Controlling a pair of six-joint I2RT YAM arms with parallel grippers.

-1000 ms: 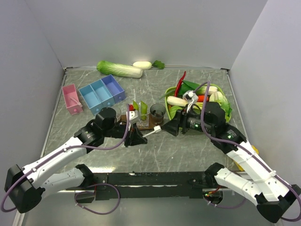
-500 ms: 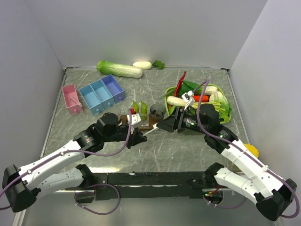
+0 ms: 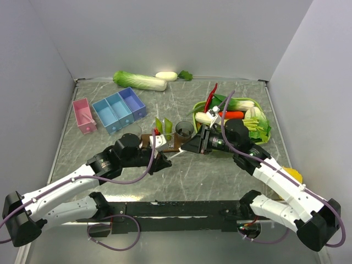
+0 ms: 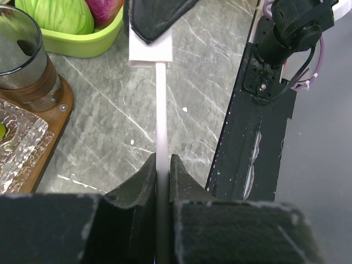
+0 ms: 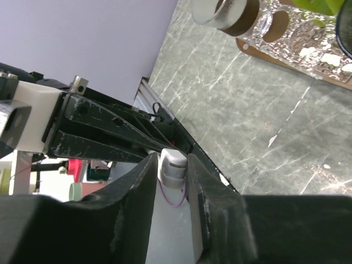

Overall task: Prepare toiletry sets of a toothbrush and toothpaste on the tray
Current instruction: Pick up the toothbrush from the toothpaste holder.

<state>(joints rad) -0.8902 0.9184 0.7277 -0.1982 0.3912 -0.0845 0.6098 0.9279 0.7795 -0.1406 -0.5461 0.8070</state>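
A thin white toothbrush (image 3: 177, 154) hangs level above the table between both grippers. My left gripper (image 3: 166, 159) is shut on its thin handle (image 4: 160, 110), with both jaws pressed against the stick. My right gripper (image 3: 186, 148) is closing its jaws around the wider white end (image 5: 175, 165), and one of its black fingers (image 4: 154, 16) covers that end in the left wrist view. Just behind lies the dark wooden tray (image 3: 145, 139), carrying a dark tumbler (image 3: 184, 130) and upright light-green toothpaste tubes (image 3: 168, 127).
A lime-green basket (image 3: 197, 127) of vegetables stands at the right, close behind my right arm. A blue compartment box (image 3: 118, 110) and a pink box (image 3: 83, 114) sit at the left, with a cabbage (image 3: 140, 81) along the back wall. The black base rail (image 4: 258, 137) lies below.
My right gripper has moved left onto the toothbrush's wide end and narrowed its jaws around it. The left gripper has barely moved, still gripping the handle.
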